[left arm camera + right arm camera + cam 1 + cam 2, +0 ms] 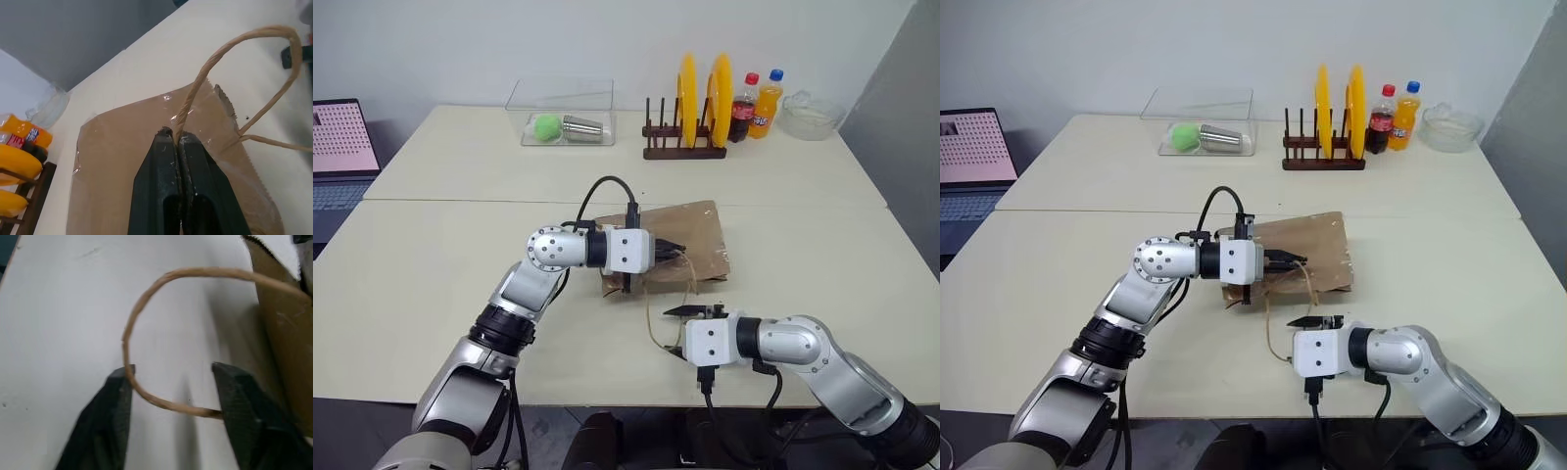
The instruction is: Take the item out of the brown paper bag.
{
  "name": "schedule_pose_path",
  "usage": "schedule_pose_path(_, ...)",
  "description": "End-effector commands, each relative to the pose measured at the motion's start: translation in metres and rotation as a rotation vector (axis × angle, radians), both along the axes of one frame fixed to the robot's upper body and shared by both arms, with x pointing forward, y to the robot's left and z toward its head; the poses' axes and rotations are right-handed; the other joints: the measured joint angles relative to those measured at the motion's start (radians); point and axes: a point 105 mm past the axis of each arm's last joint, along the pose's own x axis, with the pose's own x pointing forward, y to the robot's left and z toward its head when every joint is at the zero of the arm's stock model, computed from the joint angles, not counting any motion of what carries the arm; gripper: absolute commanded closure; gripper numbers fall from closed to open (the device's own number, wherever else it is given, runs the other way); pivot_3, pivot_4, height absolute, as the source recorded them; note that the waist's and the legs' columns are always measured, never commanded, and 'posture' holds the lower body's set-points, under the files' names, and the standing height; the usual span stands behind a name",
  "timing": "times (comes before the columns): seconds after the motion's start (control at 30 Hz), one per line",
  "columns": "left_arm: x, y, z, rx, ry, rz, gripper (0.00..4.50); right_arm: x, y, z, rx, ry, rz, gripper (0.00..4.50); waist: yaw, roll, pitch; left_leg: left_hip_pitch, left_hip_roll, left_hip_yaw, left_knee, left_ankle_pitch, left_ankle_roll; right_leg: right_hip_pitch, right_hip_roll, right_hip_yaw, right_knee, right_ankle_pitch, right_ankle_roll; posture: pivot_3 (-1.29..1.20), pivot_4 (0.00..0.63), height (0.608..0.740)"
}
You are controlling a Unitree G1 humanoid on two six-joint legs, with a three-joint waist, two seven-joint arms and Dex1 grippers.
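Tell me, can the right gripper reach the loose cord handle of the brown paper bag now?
Probably yes. The right gripper is open with the lower cord handle lying between its fingers, nothing in the way. The left gripper is shut on the other handle of the brown paper bag.

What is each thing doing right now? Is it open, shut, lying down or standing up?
Bag: lying flat on the table.
Left gripper: shut on a bag handle.
Right gripper: open around the other handle.
Plates: upright in the rack.
Bottles: upright, capped.
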Motion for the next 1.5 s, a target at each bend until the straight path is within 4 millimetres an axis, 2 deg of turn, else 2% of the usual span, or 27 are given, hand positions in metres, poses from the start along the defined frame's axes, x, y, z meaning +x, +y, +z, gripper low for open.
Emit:
schedule_pose_path(0.03,0.008,-0.004,0.033,-0.099,-0.025,0.048,4.5,-0.004,0.004,0.0,-0.001,-0.003,0.03,3.43,0.0,0.0,0.0,0.0,0.0,0.0,0.0,0.0,0.0,0.0,0.0,0.0,0.0,0.0,0.0,0.0,0.15,0.74)
schedule_pose_path(0.13,0.016,-0.007,0.044,-0.147,0.016,0.098,4.5,-0.006,0.003,-0.007,-0.008,0.023,0.029,4.48,0.0,0.0,0.0,0.0,0.0,0.0,0.0,0.0,0.0,0.0,0.0,0.0,0.0,0.0,0.0,0.0,0.15,0.74)
schedule_pose_path(0.4,0.044,-0.01,0.087,-0.292,0.124,0.23,4.5,-0.003,-0.009,-0.036,-0.082,0.076,0.001,4.48,0.0,0.0,0.0,0.0,-0.001,0.0,0.001,0.0,0.0,0.0,0.0,0.0,0.001,0.0,0.0,0.0,0.15,0.74)
schedule_pose_path(0.63,0.066,-0.003,0.109,-0.311,0.099,0.303,4.5,-0.007,-0.016,-0.049,-0.14,0.102,0.008,4.48,0.0,0.0,0.0,0.0,-0.001,0.0,0.001,0.0,0.0,0.0,0.0,0.0,0.001,0.0,0.0,0.0,0.15,0.74)
schedule_pose_path(0.97,0.071,-0.002,0.133,-0.341,0.066,0.318,4.5,-0.01,-0.016,-0.054,-0.159,0.118,0.018,4.48,0.0,0.0,-0.001,0.001,0.0,0.0,0.0,0.0,-0.001,0.001,0.0,0.0,0.001,0.0,0.0,0.0,0.15,0.74)
schedule_pose_path(1.23,0.08,0.009,0.157,-0.422,0.04,0.376,4.5,-0.009,-0.022,-0.055,-0.181,0.119,0.019,4.48,0.0,0.0,-0.001,0.001,0.0,0.0,0.001,0.0,-0.001,0.001,0.0,0.001,0.001,0.0,0.0,0.0,0.15,0.74)
schedule_pose_path(1.5,0.084,0.012,0.167,-0.458,0.006,0.393,4.5,-0.01,-0.025,-0.056,-0.191,0.119,0.02,4.48,0.0,0.0,-0.001,0.001,-0.001,0.0,0.001,0.0,-0.001,0.001,0.0,0.0,0.001,0.0,0.0,0.0,0.15,0.74)
